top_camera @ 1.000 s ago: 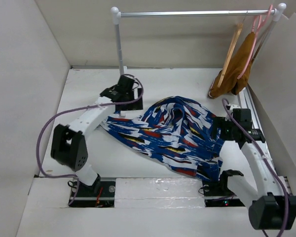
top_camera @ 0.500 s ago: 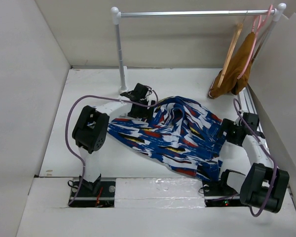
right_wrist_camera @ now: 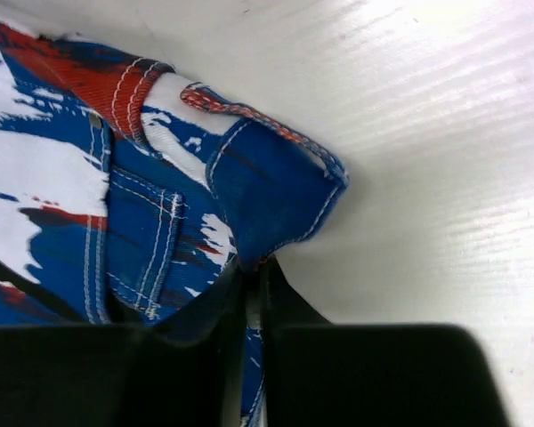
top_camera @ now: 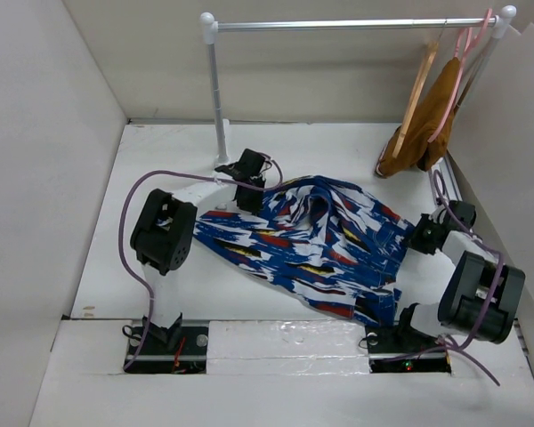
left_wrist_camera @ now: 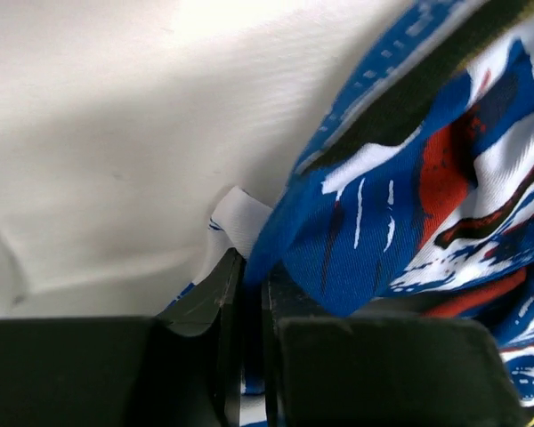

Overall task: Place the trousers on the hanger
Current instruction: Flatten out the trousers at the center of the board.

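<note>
The trousers (top_camera: 311,245) lie crumpled in the middle of the white counter (top_camera: 160,160), pinched at both sides: the left gripper (left_wrist_camera: 247,267) is clamped on a fold at their upper-left edge, and the right gripper (right_wrist_camera: 252,271) is closed tight on a stitched fold at their right edge. The hanger (top_camera: 416,89) hangs from the rail (top_camera: 347,25) at the far right, well apart from the trousers, beside a mustard-brown garment (top_camera: 432,116).

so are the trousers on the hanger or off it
Off. The trousers lie rumpled on the table, while the wooden hanger hangs from the rail at the far right, well apart from them.
</note>
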